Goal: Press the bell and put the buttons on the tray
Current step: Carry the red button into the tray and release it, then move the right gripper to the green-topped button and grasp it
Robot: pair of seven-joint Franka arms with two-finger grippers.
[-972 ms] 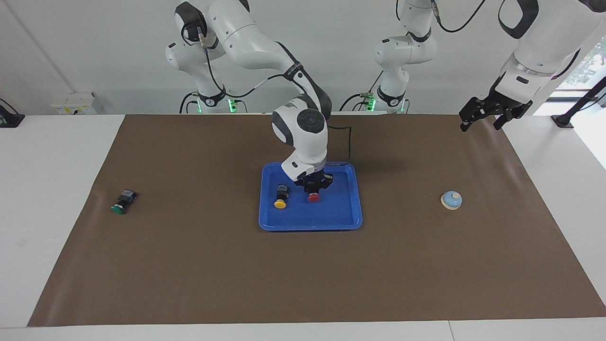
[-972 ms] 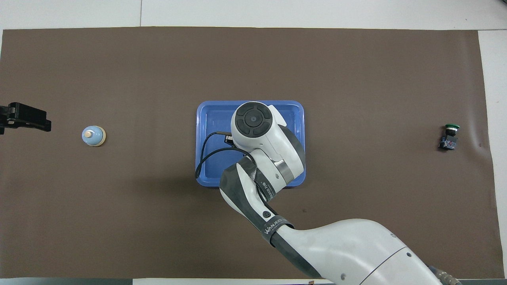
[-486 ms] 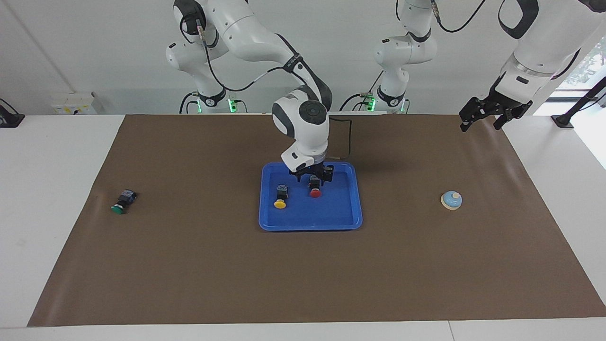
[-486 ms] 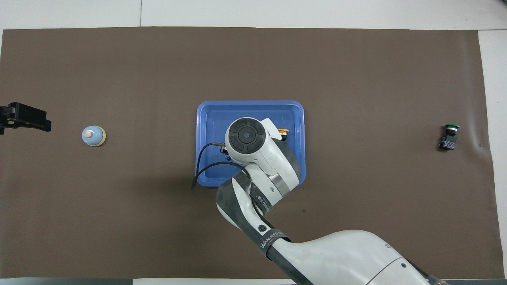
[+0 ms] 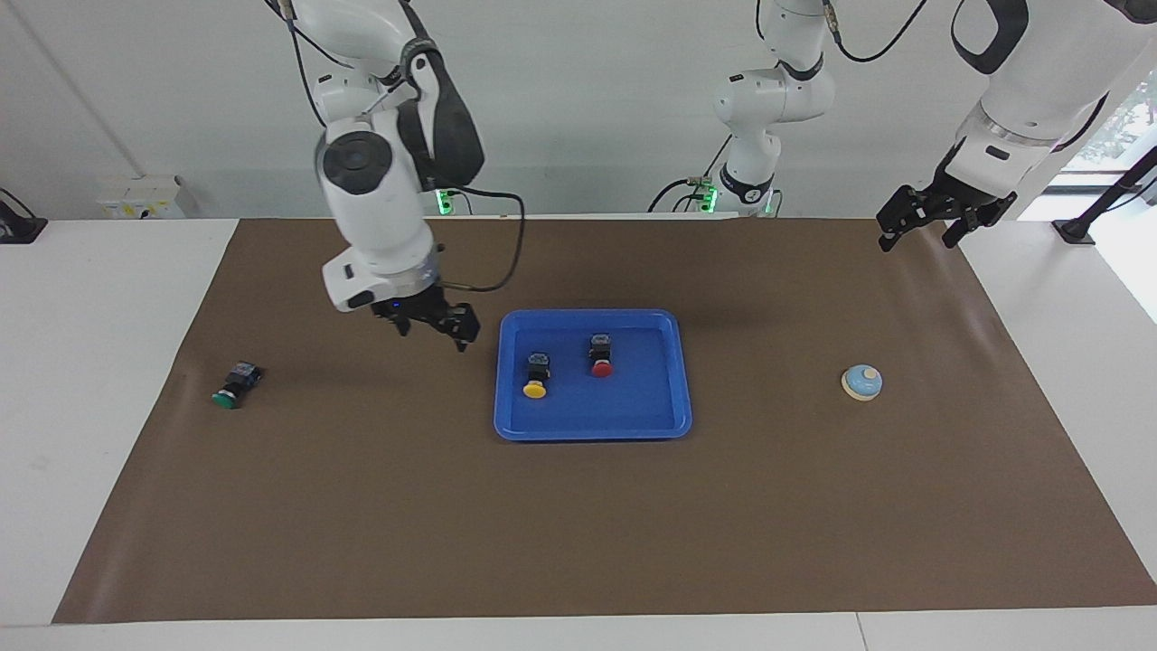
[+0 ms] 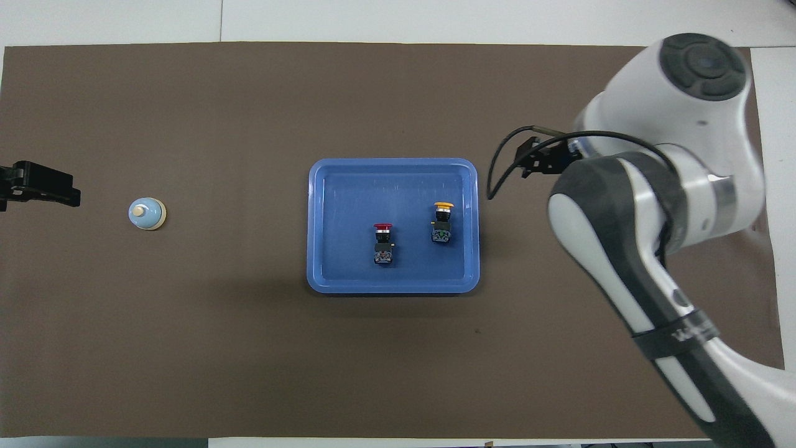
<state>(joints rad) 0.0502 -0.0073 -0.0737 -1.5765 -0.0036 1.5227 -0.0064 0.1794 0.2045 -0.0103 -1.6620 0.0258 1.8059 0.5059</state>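
Observation:
The blue tray lies mid-table and holds two buttons lying on their sides: the yellow button and the red button. The green button lies on the mat toward the right arm's end; the right arm hides it in the overhead view. My right gripper hangs open and empty over the mat between the tray and the green button. The light-blue bell sits toward the left arm's end. My left gripper waits open, raised over the mat's edge there.
A brown mat covers most of the white table. The right arm's cable loops down beside its wrist. Wall boxes and cable mounts stand along the table edge nearest the robots.
My right gripper opened and let go of the red button on the tray, then rose and swung away toward the green button's end. The left arm stayed still.

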